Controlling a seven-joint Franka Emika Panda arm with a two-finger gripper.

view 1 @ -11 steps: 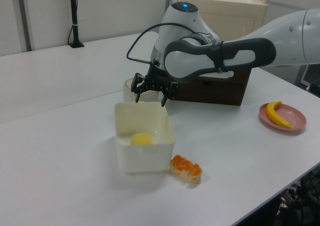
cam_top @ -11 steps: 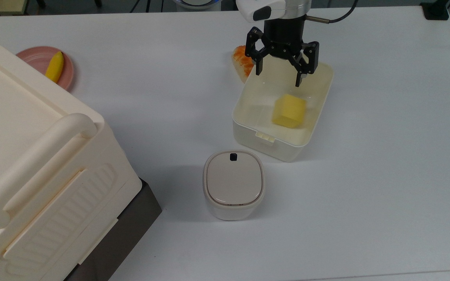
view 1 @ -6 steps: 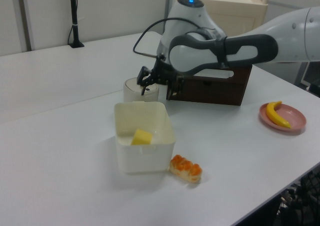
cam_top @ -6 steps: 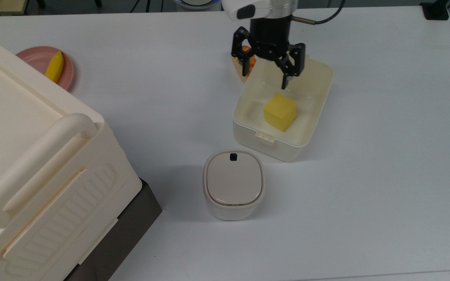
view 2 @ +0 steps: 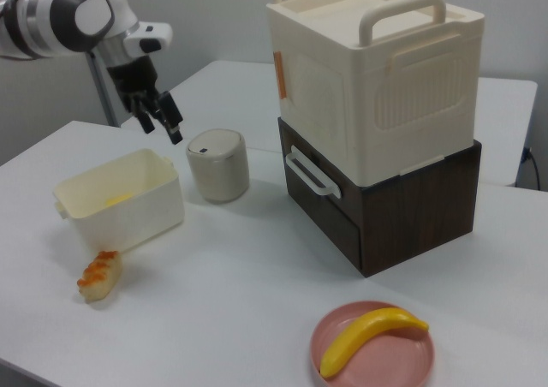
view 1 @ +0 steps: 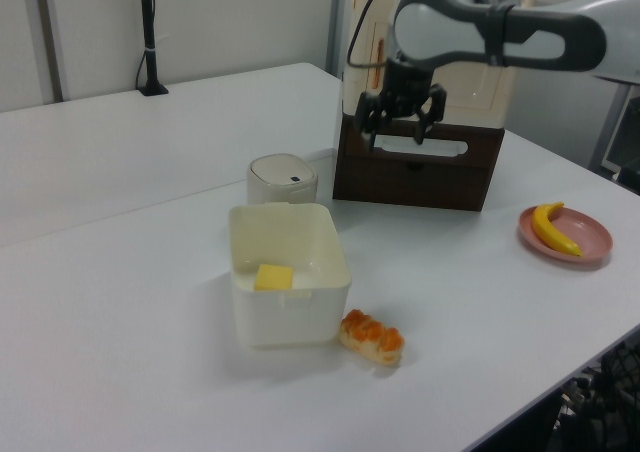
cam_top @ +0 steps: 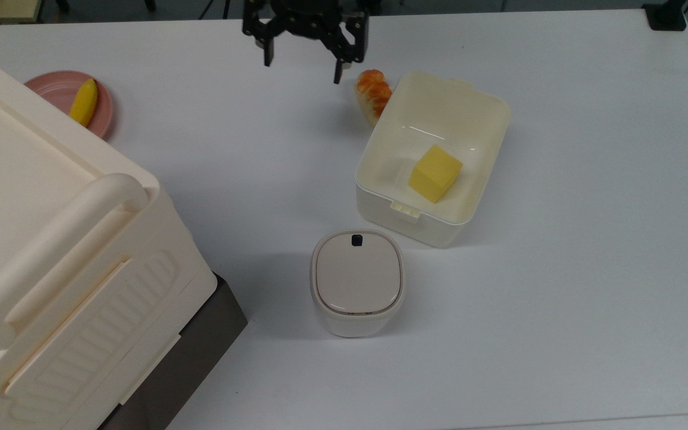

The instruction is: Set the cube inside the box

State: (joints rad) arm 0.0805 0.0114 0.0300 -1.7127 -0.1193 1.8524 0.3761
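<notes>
Going left to right in the top view: large cream case (cam_top: 51, 251) at the top view's left, pink plate (cam_top: 60, 89) with a banana piece (cam_top: 83, 102) behind it, small lidded bin (cam_top: 357, 280) near centre, then the box (cam_top: 481, 107) at the top view's right of centre, an orange-topped food piece (cam_top: 372, 92) just beside its far left corner. The cube (cam_top: 435, 174) is seen lying inside the box, on its floor, turned a little relative to the box walls; the left view (view 1: 274, 277) confirms it is below the rim. Task is judged done as far as placement goes: cube in, nothing gripped. What is left, if anything, is judged to be only clearing the arm away. The hand (cam_top: 302, 57) is seen at the top edge of the top view, fingers spread wide and empty, raised above the surface (cam_top: 589, 269). The cube lies well apart from it, toward the top view's lower right, with the box's left wall and the food piece between them. In the left view the hand (view 1: 400, 132) hangs in front of the dark drawer unit (view 1: 420, 177), well clear of the box (view 1: 290, 322).
</notes>
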